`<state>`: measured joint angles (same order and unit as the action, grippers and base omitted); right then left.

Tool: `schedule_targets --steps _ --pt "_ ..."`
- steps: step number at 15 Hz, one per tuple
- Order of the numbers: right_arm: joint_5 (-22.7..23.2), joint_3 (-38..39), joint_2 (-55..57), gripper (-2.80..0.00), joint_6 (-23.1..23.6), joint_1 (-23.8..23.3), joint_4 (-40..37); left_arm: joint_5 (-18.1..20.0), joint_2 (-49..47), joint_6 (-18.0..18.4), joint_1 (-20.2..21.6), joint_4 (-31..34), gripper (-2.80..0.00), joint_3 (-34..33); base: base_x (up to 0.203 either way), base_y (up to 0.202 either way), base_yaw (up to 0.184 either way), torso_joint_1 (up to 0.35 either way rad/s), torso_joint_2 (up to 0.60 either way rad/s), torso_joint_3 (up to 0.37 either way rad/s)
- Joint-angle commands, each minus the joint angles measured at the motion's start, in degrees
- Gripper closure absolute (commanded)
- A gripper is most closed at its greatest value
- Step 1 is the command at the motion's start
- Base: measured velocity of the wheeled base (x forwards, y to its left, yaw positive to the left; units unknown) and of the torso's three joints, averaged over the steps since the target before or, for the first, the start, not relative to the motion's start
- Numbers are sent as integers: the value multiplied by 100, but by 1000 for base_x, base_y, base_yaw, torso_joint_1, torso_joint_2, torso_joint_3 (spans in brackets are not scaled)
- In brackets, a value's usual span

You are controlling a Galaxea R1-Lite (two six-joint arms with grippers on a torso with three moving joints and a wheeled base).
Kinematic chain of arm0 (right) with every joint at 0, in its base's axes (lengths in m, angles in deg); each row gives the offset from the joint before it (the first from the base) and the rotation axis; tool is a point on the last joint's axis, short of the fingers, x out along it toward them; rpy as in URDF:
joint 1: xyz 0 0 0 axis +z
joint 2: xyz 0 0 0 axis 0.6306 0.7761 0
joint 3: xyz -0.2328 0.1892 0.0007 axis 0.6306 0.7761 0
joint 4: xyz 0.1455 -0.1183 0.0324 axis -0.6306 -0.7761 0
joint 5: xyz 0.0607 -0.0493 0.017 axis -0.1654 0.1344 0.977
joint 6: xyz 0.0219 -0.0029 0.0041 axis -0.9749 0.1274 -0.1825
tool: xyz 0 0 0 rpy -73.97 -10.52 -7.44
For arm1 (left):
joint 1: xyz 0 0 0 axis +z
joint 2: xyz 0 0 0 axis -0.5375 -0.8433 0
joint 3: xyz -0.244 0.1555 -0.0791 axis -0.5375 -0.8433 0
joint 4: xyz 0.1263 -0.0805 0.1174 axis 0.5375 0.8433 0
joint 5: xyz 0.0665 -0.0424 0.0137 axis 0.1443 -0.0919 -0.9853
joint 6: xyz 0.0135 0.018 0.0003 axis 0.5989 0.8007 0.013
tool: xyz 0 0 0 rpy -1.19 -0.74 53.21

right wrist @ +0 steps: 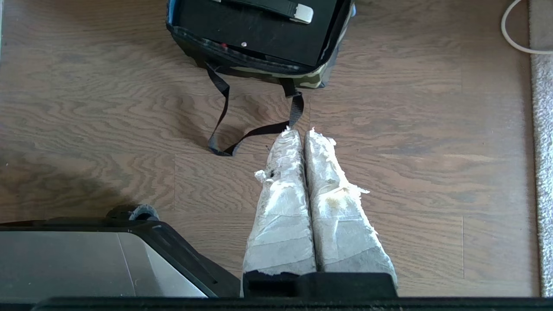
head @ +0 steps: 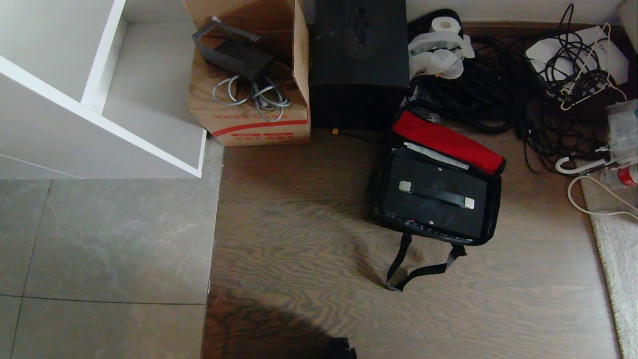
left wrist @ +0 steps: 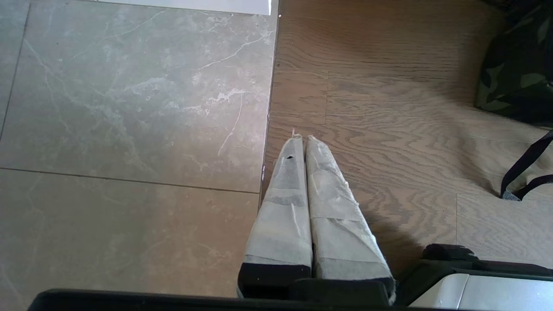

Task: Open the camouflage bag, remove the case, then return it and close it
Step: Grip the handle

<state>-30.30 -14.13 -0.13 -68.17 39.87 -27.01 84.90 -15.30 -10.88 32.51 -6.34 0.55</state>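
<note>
Camouflage fabric shows only along the outer wall of the soft rectangular camouflage bag, which sits on the brown wood-grain floor directly in front of the tall black box. Its red-lined flap is thrown back toward the box, probably so the mouth stays clear for lifting. The flat black hard case lies inside the bag, its black bar handle on silver mounts facing up, which suits a grasp from above. The bag's black strap trails loose on the floor on the side away from the box. The left gripper and the right gripper, both wrapped in white tape, hang above the floor, apart from the bag, fingers pressed together and holding nothing. Judging by this, the opening is done and removal has not begun.
</note>
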Motion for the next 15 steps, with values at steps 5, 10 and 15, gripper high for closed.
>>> schedule_targets --steps 5,10,15 --pt "2 0 9 0 1 2 0 -3 2 -3 0 -3 0 -53 0 0 0 0 0 0" --pt "2 0 9 0 1 2 0 -3 2 -3 2 -3 0 -53 0 0 0 0 0 0" --pt "2 18 9 0 1 2 18 -3 2 -3 0 -3 0 -53 0 0 0 0 0 0"
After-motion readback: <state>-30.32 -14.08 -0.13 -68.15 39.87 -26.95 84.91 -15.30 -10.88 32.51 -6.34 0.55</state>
